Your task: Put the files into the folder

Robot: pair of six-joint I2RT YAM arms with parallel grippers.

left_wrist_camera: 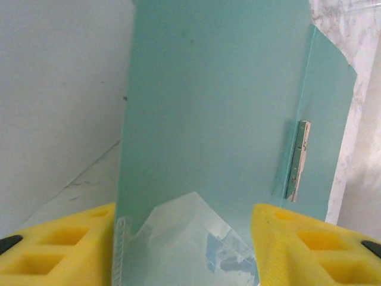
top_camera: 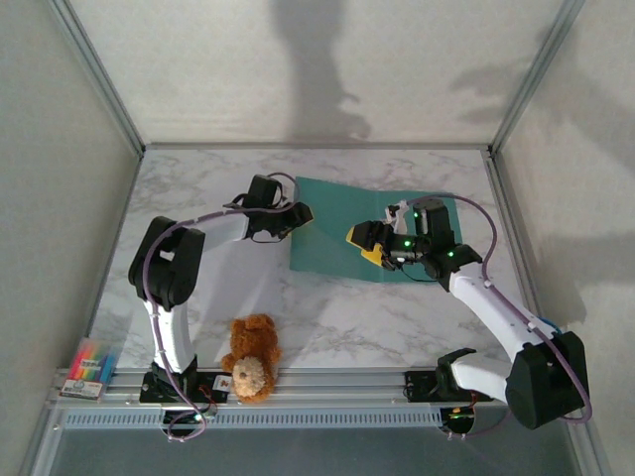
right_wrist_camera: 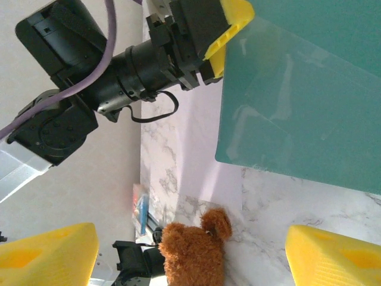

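Left gripper [top_camera: 301,215] parted at folder [top_camera: 397,213] edge | right gripper [top_camera: 365,246] wide, empty | we see files [top_camera: 262,292] left of folder, nearer left gripper

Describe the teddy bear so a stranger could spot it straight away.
Start at the marble table and go to its near edge, where the metal rail carries both arm bases. Just right of the left arm's base sits the teddy bear: brown, furry and rounded, unlike the flat teal folder farther back.

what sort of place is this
Probably a robot lab workcell: a left arm and right arm bolted to a rail, a marble-look table walled by plain panels in metal framing.
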